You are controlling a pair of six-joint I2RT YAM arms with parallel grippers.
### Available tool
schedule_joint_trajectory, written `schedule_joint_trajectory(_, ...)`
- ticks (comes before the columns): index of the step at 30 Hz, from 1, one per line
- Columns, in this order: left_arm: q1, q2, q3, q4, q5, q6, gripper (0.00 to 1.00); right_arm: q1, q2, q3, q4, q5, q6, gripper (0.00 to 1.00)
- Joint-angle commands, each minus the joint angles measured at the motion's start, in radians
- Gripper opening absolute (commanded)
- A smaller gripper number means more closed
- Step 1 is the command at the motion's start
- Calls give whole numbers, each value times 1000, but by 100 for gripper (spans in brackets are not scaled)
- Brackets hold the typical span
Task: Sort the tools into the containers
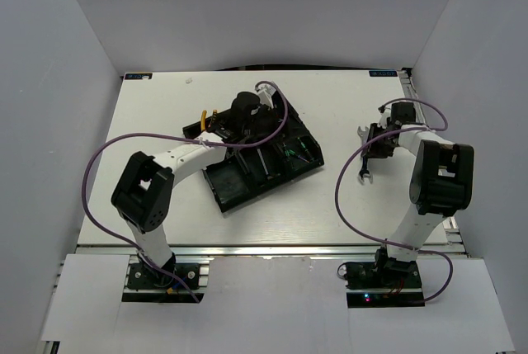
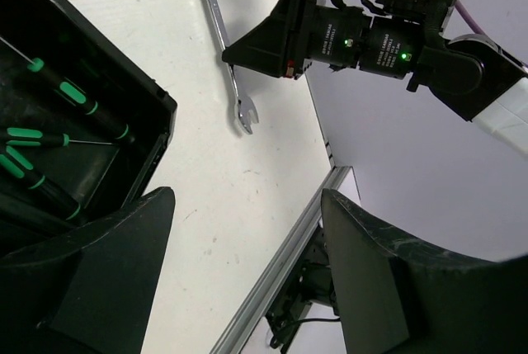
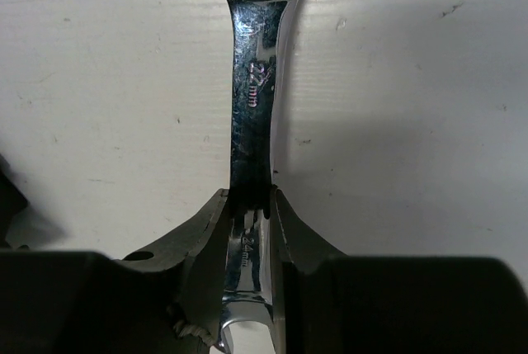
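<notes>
The black tray (image 1: 247, 197) lies tilted at the table's middle. Its wall also shows in the left wrist view (image 2: 157, 115), with green-black screwdrivers (image 2: 74, 94) lying in one compartment. A yellow handle (image 1: 206, 119) sticks out at the tray's far left. My left gripper (image 1: 247, 110) hovers over the tray's far side, open and empty (image 2: 247, 247). The silver wrench (image 1: 365, 156) lies right of the tray, on or just above the table. My right gripper (image 3: 250, 197) is shut on the wrench's shaft (image 3: 252, 98). The wrench also shows in the left wrist view (image 2: 221, 32).
White walls enclose the table on three sides. An aluminium rail (image 2: 280, 263) runs along the table's near edge. Purple cables (image 1: 346, 181) loop off both arms. Bare white table (image 1: 346, 98) lies between the tray and the right arm.
</notes>
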Motion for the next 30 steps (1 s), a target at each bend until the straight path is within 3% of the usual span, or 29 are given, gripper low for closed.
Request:
schedule_joint_trajectory(1, -14, -3, 41, 25, 31, -6, 82, -5, -56, -13, 35, -9, 4, 0)
schedule_joint_trajectory(17, -14, -92, 8, -10, -13, 46, 82, 37, -76, -50, 32, 183, -123, 0)
schedule_joint_trajectory(25, -12, -179, -2, -75, -86, 104, 83, 52, -44, -49, 55, 239, -141, 33)
schedule_joint_trajectory(30, -9, -221, -27, -87, -118, 117, 83, 52, -16, -24, 69, 246, -154, 45)
